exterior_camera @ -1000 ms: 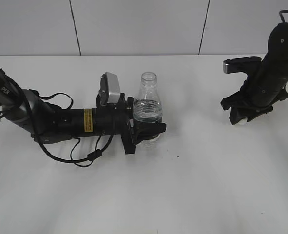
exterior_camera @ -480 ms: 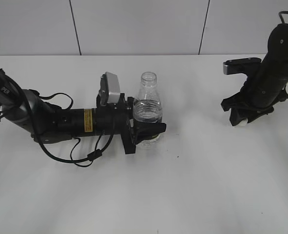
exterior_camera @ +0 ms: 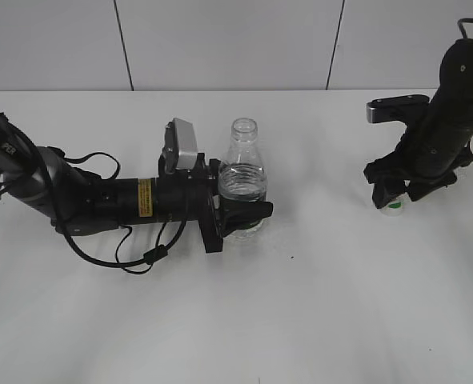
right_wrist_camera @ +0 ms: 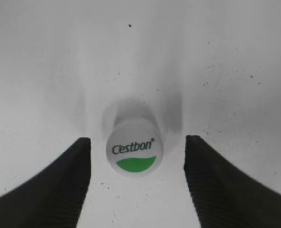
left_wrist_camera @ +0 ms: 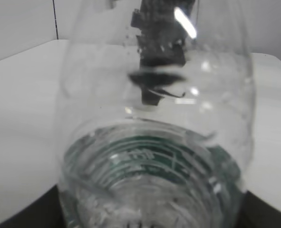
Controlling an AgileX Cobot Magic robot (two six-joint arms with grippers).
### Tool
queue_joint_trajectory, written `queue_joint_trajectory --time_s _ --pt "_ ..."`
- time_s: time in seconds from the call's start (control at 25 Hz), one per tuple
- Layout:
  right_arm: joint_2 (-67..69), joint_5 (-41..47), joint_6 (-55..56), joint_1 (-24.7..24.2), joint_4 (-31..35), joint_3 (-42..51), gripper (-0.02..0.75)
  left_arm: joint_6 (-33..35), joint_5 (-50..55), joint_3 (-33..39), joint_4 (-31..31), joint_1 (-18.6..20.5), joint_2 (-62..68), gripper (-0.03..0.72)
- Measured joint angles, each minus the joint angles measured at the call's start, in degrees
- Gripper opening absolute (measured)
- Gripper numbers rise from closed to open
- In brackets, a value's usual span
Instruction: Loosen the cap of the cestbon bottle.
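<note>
The cestbon bottle [exterior_camera: 242, 178] stands upright at the table's middle with its mouth open and no cap on it. It fills the left wrist view [left_wrist_camera: 154, 142], where its green label shows through the water. My left gripper [exterior_camera: 238, 219] is shut on its lower body. The cap [exterior_camera: 394, 203], white with a green patch, lies on the table at the right. In the right wrist view the cap [right_wrist_camera: 134, 148] sits between my right gripper's [right_wrist_camera: 138, 161] open fingers, touching neither. The right gripper [exterior_camera: 396, 192] hovers just over it.
The white table [exterior_camera: 300, 304] stretches in front of both arms. A white panelled wall [exterior_camera: 220, 40] runs behind the table's far edge. The left arm's black cables [exterior_camera: 132, 256] lie on the table beside the bottle.
My right gripper has opened, and the cap now shows on the table beneath it. The left arm and bottle have not moved.
</note>
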Motion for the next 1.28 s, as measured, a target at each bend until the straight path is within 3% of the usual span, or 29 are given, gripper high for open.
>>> queue_joint_trajectory --time_s 0.12,0.2,0.64,0.92,1.28 --pt "0.0 0.67 0.0 0.0 -0.06 0.0 0.599 0.0 0.0 0.0 0.0 0.0 0.0 0.398" --pt "0.0 1.23 0.0 0.0 -0.11 0.0 0.631 0.0 0.0 0.0 0.0 0.0 0.0 0.398" --pt "-6.18 2.63 1.28 0.0 -0.17 0.0 0.608 -2.03 0.06 0.0 -0.34 0.0 0.0 0.398" --pt "-6.35 3.55 1.28 0.0 -0.17 0.0 0.596 -7.2 1.21 0.0 -0.6 0.0 0.0 0.538" --pt "-6.35 3.67 1.23 0.0 -0.17 0.0 0.594 -8.8 1.75 0.05 -0.09 0.0 -3.49 0.559"
